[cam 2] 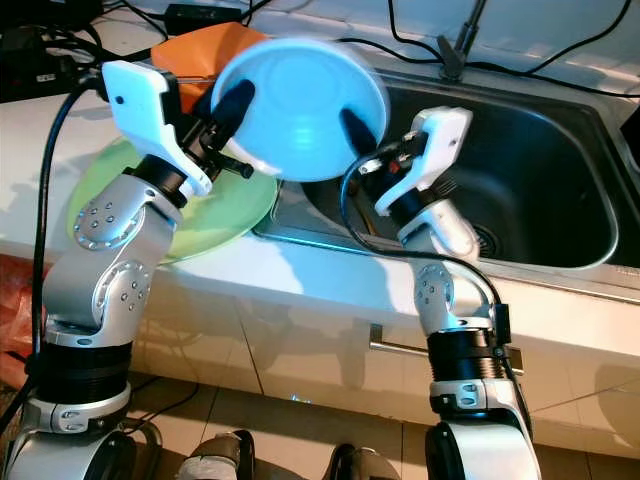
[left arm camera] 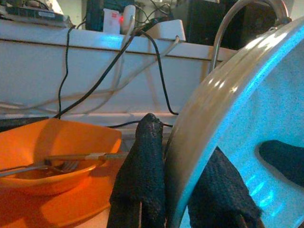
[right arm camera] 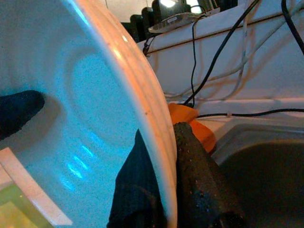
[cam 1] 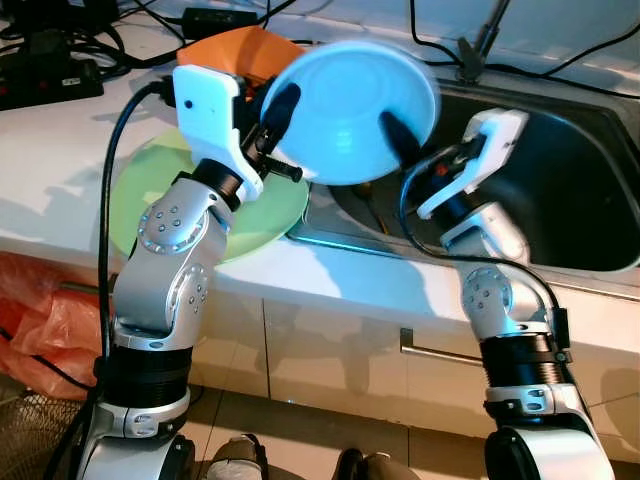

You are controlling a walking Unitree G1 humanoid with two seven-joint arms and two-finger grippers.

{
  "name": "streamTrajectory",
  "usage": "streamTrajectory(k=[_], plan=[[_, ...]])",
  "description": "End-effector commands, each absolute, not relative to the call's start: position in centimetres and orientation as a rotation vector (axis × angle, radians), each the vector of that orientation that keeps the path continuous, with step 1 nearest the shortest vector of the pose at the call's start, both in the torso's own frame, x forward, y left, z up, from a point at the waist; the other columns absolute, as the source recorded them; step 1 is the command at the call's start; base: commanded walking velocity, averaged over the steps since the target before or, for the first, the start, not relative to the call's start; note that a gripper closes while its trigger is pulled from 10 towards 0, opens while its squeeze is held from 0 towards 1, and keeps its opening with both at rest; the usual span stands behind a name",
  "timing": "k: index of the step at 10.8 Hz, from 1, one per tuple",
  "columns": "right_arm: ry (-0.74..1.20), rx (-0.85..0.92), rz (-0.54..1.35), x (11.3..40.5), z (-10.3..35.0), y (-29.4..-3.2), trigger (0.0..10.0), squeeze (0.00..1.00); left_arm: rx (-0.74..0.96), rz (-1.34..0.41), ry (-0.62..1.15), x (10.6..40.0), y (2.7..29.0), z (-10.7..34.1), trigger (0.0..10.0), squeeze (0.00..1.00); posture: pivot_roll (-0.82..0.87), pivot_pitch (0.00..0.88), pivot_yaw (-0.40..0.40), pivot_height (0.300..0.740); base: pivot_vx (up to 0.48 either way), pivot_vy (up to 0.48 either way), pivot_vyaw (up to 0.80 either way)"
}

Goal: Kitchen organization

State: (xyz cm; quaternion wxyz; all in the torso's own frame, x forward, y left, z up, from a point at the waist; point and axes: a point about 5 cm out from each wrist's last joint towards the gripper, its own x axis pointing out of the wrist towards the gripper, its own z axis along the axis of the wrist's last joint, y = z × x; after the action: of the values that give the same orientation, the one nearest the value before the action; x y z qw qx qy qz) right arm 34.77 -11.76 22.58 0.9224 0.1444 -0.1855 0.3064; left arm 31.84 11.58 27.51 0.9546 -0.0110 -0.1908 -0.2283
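Blue plate [cam 1: 350, 112]: it is in the air, tilted, over the edge between the counter and the sink; both grippers hold it by its rim.
Left gripper [cam 1: 272, 118]: its two black fingers [left arm camera: 145, 166] pinch the plate rim, one on each face.
Right gripper [cam 1: 400, 140]: it clamps the opposite rim in the same way, with a finger [right arm camera: 199, 185] pressed on each side.
Green plate [cam 1: 150, 190]: it lies flat on the counter, under the left arm.
Orange bowl [left arm camera: 57, 152]: it sits behind the plates on an orange plate; a fork [left arm camera: 61, 164] rests inside it.
Sink [cam 1: 560, 190]: dark steel basin, below the right arm.
Counter [cam 1: 50, 160]: white, with black cables at the back.
Writing: no label is readable.
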Motion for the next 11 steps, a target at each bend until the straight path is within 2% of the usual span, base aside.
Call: streamTrajectory(k=[1,4,5,6,7,8,11], plan=[[-0.383,0.295,0.615,34.8,22.6,-12.0,0.0,0.00,-0.012,-0.493,-0.434,31.3,11.1,28.4,10.0,1.00,0.13,0.143,-0.059,0.740,0.000,0.000,0.00],[-0.399,0.327,0.538,35.2,22.9,-12.9,0.0,0.00,-0.002,-0.497,-0.430,31.3,11.1,28.3,10.0,1.00,0.13,0.144,-0.058,0.740,0.000,0.000,0.00],[-0.421,0.375,0.408,35.9,23.3,-14.4,0.0,0.00,0.007,-0.495,-0.431,31.3,11.1,28.3,10.0,1.00,0.13,0.143,-0.058,0.740,0.000,0.000,0.00],[-0.434,0.395,0.326,36.3,23.5,-15.5,0.0,0.00,0.018,-0.499,-0.430,31.3,11.0,28.2,10.0,0.12,0.13,0.143,-0.059,0.740,0.000,0.000,0.00],[-0.441,0.398,0.274,36.4,23.6,-16.2,0.0,0.00,0.023,-0.502,-0.429,31.2,11.0,28.2,10.0,0.00,0.13,0.142,-0.059,0.740,0.000,0.000,0.00],[-0.450,0.395,0.162,36.7,23.7,-17.8,0.0,0.00,0.022,-0.507,-0.428,31.2,10.9,28.1,10.0,0.00,0.13,0.142,-0.060,0.740,0.000,0.000,0.00],[-0.434,0.318,0.030,37.1,23.2,-19.3,0.0,0.00,0.026,-0.507,-0.425,31.2,11.0,28.1,10.0,0.00,0.13,0.142,-0.059,0.740,0.000,0.000,0.00]])
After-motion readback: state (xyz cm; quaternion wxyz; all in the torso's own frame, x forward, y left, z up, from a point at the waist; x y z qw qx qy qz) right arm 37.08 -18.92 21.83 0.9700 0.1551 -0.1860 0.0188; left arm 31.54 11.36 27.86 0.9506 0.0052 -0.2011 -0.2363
